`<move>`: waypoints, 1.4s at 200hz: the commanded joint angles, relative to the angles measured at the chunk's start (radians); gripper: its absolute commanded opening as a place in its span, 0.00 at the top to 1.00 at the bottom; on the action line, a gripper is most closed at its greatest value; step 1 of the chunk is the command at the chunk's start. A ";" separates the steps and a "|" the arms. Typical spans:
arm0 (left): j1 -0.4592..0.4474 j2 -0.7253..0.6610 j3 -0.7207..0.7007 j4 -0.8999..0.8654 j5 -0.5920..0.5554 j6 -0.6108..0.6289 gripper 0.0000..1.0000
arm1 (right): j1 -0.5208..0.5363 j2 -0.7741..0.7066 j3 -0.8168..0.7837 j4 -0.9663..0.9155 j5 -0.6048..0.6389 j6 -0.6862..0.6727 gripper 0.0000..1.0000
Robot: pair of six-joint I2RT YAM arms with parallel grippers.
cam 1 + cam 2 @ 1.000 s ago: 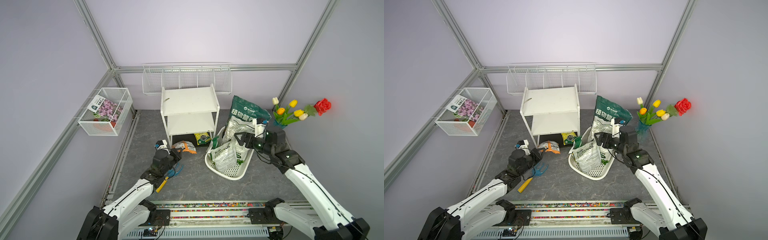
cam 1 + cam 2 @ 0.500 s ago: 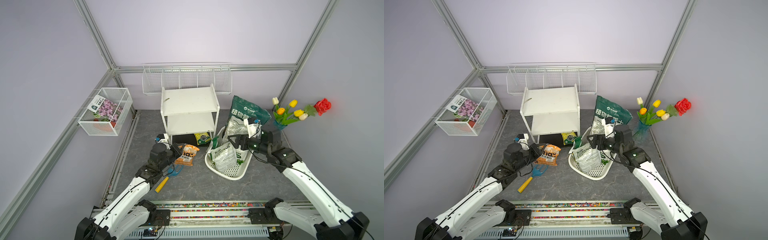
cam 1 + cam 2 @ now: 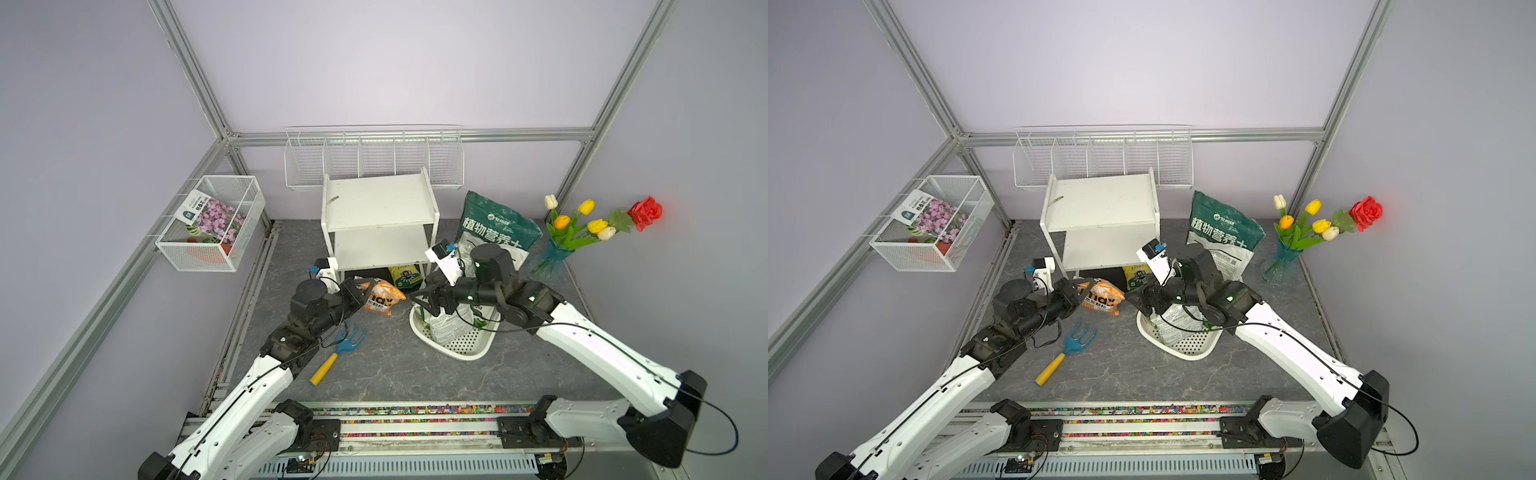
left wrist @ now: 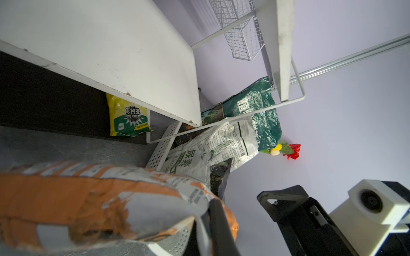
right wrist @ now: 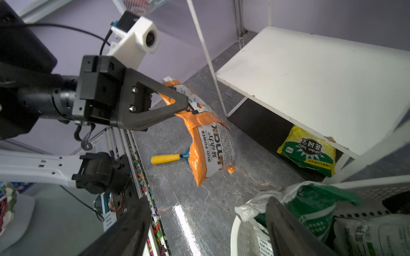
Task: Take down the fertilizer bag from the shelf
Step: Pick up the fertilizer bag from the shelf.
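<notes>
Left tool (image 5: 188, 106): pressed together on top seam of orange bag (image 5: 210, 146). Bag hangs below tip, off shelf (image 3: 380, 208), just before its bottom tier, over worktop (image 3: 395, 365).
Right tool (image 3: 426, 302): spread, empty, just beyond bag, over basket (image 3: 465, 351) rim.
Risk: thin seam pinch may slip under bag's weight, bag drops beside rake (image 3: 347, 338).
Versus second earlier: right tool swung from basket's far side toward bag; left pinch unchanged.

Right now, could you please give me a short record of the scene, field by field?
left gripper: shut on the top edge of the orange bag
right gripper: open, holding nothing, above the basket rim
orange bag: off the shelf, hanging in front of it
shelf: yellow bag on its bottom tier
rake: lying on the worktop
</notes>
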 commanded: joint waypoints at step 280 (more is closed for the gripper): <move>-0.066 -0.078 0.140 -0.035 -0.215 0.006 0.00 | 0.080 0.010 0.142 -0.043 0.056 -0.087 1.00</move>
